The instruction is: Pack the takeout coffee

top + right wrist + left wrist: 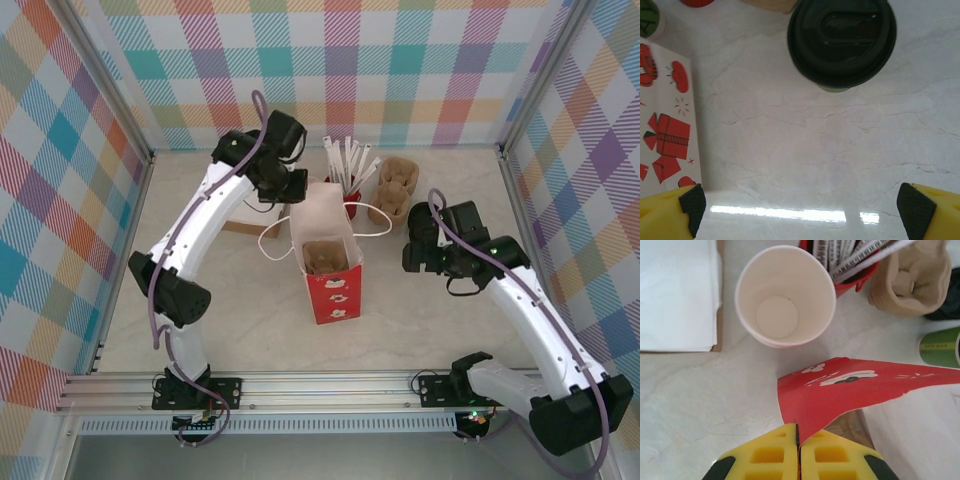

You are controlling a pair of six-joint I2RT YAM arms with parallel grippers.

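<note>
The left gripper [798,439] is clamped on the red rim of the gift-print paper bag [850,390], jaws pressed together on the paper. The right gripper [800,212] hangs over the pale marbled table [805,145], fingers spread wide and holding nothing. The takeout coffee [841,42], black lid up, stands on the table just ahead of it, to the right of the bag.

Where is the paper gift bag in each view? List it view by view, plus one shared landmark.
Top external: the paper gift bag stands mid-table between the arms.
Left wrist: its red rim, lower centre, pinched in the shut left pincer.
Right wrist: its white, red-printed side along the left edge.
Shared landmark: the red cup of straws, behind the bag from above, top edge for the left wrist.
</note>
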